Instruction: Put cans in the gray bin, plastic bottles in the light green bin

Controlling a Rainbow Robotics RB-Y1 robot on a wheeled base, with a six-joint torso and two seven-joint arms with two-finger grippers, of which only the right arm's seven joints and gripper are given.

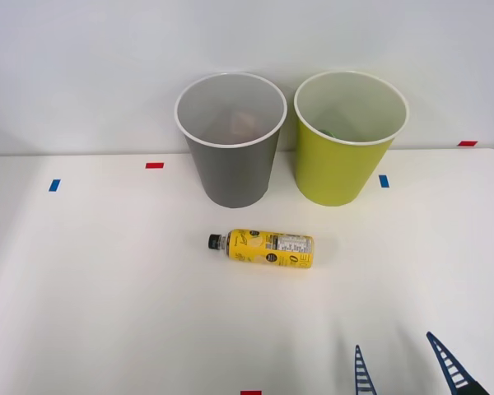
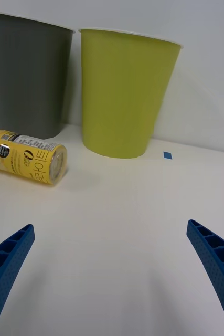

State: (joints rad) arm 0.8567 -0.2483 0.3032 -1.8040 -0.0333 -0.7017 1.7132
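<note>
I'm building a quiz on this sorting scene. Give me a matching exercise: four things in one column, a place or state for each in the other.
Things:
1. gray bin
2. light green bin
3. plastic bottle
4. right pincer

States:
A. lying on its side
B. open, holding nothing
C. upright, on the robot's right
D. upright, on the robot's left

Pairs: 1-D, 2-C, 3-A, 4-B

My gripper ends in two fingers of a deep, saturated blue. Each finger is a long wedge, broad at its base and narrowing to a thin point. Behind the inner faces is a row of ribs, like small steps running the length of the finger, and the surface carries a fine dotted grain. In the front view the ribs read as a ladder of short pale bars between darker blue edges.
</note>
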